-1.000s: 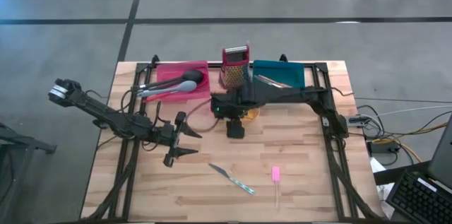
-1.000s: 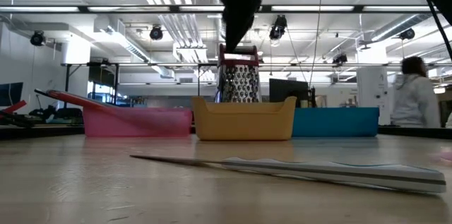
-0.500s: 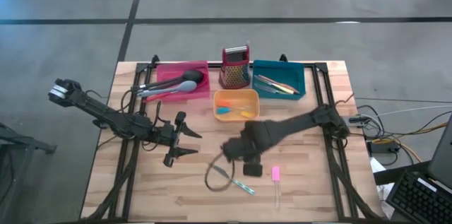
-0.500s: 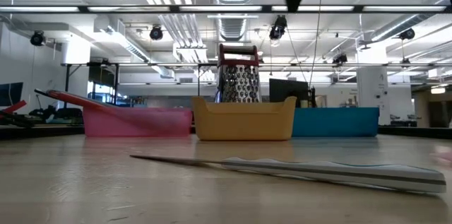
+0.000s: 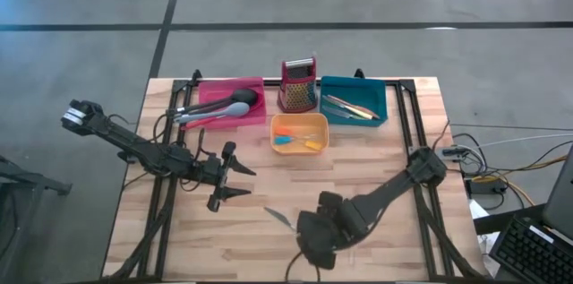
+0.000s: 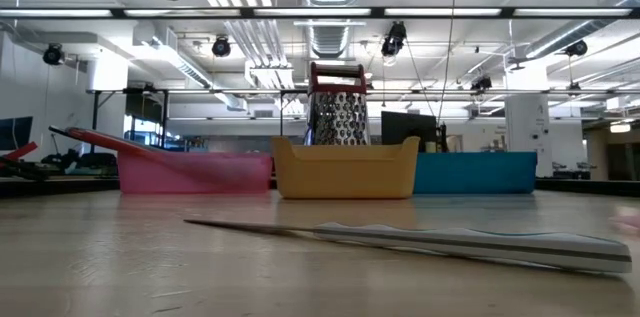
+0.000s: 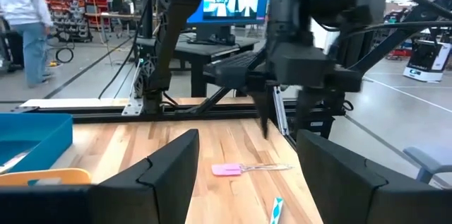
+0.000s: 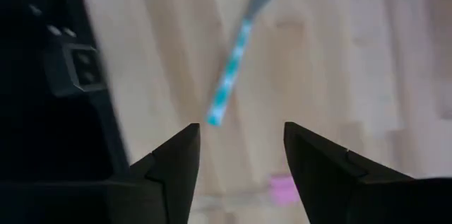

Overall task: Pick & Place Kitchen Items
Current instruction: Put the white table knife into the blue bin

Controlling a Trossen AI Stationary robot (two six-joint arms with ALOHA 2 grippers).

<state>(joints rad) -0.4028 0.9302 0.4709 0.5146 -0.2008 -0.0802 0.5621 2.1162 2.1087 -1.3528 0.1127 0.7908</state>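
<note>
A slim knife with a blue-and-white handle (image 8: 229, 86) lies flat on the table near its front middle (image 5: 279, 219), and it also shows in the low view (image 6: 400, 237). A small pink piece with a clear handle (image 7: 229, 169) lies to its right. My right gripper (image 8: 240, 146) is open and points down, above the knife's handle end (image 5: 313, 241), touching nothing. My left gripper (image 5: 228, 178) is open and empty at the table's left, level above the wood.
At the back stand a pink tray (image 5: 208, 96) with long spoons, an orange tray (image 5: 277, 141) with small pieces, a teal tray (image 5: 376, 96) with knives, and an upright red grater (image 5: 299, 85). Black frame rails run along both table sides.
My right gripper has swung from over the orange tray toward the table's near edge and now stands over the knife's handle end, pointing down. The knife and the pink piece lie where they were.
</note>
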